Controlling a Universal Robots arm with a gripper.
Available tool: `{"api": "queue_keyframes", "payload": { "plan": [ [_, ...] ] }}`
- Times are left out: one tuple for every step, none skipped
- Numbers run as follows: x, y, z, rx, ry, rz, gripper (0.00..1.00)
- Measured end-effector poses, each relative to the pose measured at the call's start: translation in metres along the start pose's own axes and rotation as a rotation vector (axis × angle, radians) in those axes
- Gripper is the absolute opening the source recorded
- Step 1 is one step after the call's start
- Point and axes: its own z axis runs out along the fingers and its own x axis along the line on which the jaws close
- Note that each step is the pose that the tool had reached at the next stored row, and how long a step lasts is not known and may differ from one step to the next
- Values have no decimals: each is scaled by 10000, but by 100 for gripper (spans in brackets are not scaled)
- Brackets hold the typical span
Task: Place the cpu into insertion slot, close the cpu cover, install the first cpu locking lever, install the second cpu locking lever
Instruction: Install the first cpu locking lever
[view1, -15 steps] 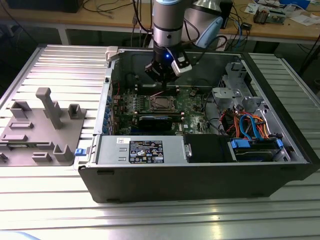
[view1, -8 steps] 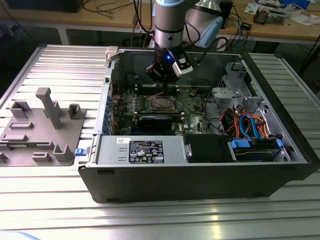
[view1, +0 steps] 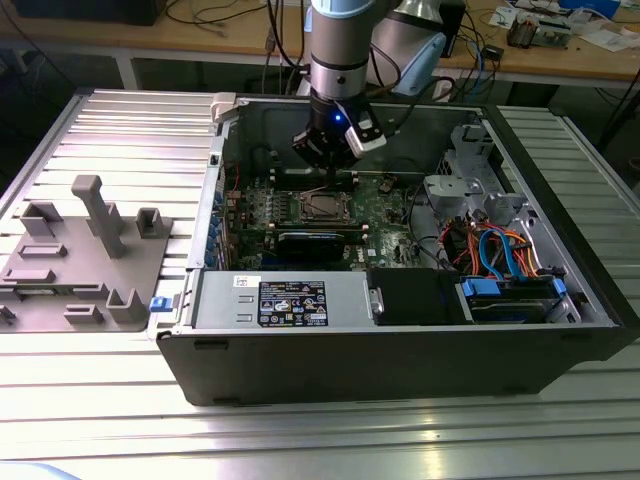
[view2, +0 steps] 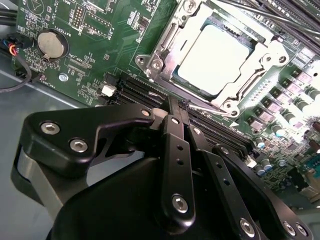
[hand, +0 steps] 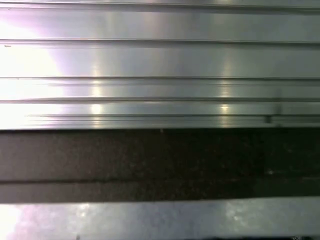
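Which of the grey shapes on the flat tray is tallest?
The grey plastic post with a T-shaped top, on the flat grey tray. It stands well above the low grey blocks around it.

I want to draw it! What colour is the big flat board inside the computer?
The motherboard is green, clearest in the second wrist view.

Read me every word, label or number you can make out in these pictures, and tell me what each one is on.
Black sticker on the silver box, exterior view: print too small to read.
White label beside it: too small to read.
White lettering on the motherboard, second wrist view: too small and blurred to read.
cpu: no print shows on its face.
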Motion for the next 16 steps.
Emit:
{"api": "queue_keyframes", "payload": {
  "plan": [
    [-2, 0, 5, 0, 0, 0, 11],
    [-4, 0, 11, 0, 0, 1, 11],
    [-5, -1, 16, -1, 0, 1, 11],
    [-6, -1, 21, 0, 0, 2, 11],
    [-8, -1, 25, 0, 0, 1, 11],
    [-9, -1, 30, 0, 0, 0, 11],
    [-11, -2, 35, 1, 0, 0, 11],
    [-14, -2, 42, 0, 0, 1, 11],
    [-16, -2, 48, 0, 0, 1, 11],
    [-18, -2, 53, 0, 0, 1, 11],
    [-18, -3, 58, 0, 0, 1, 11],
    [-19, -3, 69, 0, 0, 2, 11],
    [-20, -3, 76, 0, 1, 1, 11],
    [-21, -4, 82, 0, 0, 1, 11],
    [-23, -4, 88, 0, 0, 0, 11],
    [-24, -4, 94, 0, 0, 1, 11]
  ]
}}
